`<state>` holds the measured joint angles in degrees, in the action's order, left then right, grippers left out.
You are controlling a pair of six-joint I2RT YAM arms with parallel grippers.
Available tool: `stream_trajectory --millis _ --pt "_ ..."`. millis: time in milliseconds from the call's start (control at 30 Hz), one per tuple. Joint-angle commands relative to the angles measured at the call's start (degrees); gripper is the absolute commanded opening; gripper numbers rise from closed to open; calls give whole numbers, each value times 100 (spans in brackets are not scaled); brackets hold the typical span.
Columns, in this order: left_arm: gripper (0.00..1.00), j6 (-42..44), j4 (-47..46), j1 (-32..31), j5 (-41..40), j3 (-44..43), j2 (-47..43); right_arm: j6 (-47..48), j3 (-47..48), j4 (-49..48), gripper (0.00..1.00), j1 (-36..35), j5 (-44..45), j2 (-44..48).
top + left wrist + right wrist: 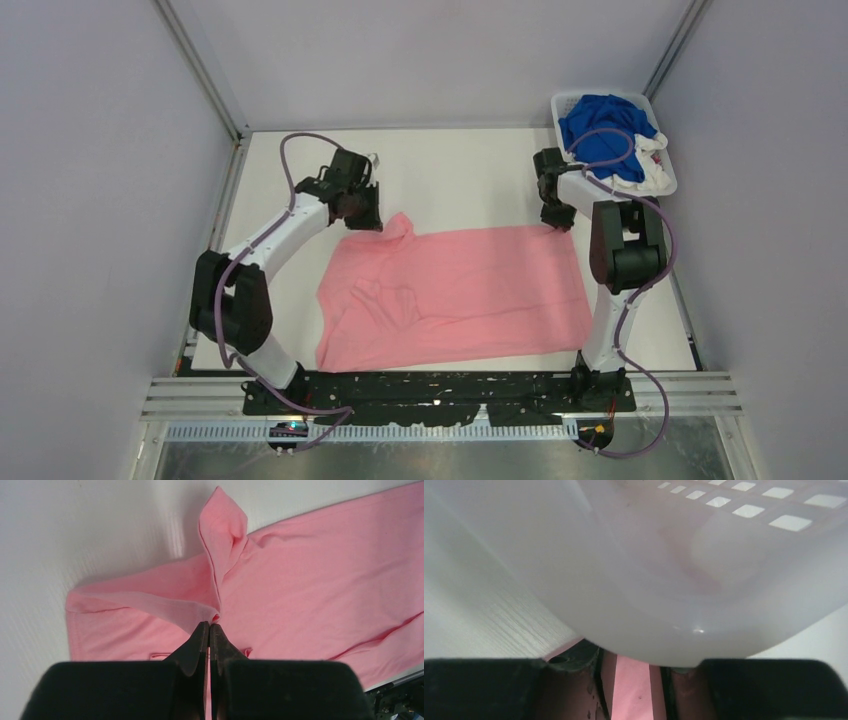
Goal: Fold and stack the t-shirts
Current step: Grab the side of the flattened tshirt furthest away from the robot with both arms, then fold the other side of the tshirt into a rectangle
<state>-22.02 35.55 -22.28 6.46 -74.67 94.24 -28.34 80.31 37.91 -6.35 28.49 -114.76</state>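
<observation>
The light pink t-shirt lies spread across the middle of the table, creased at its left part. My left gripper is shut on a fold at the shirt's far left corner, which stands up in a small peak. In the left wrist view its jaws pinch the pink cloth. My right gripper is at the shirt's far right corner. In the right wrist view its fingers stand apart with pink cloth showing between them. A royal blue t-shirt and white ones lie in the basket.
The white slatted plastic basket stands at the table's back right corner, right beside my right gripper. Its wall fills most of the right wrist view. Grey walls enclose the table on three sides.
</observation>
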Motion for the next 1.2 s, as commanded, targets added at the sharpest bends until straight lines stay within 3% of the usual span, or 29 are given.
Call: stream_trajectory --millis 0,233,567,1167 --pt "0 48 -215 -22 -68 132 -361 -212 -137 -29 29 31 95 252" --pt "0 116 -233 -46 4 237 -503 -290 -321 -341 6 29 94 482" --pt "0 306 -101 -342 -257 434 -881 129 -1035 -1033 5 7 -160 1392" --pt "0 -220 31 -1070 -1129 2169 -2612 370 -2894 -1115 5 -138 -292 3360"
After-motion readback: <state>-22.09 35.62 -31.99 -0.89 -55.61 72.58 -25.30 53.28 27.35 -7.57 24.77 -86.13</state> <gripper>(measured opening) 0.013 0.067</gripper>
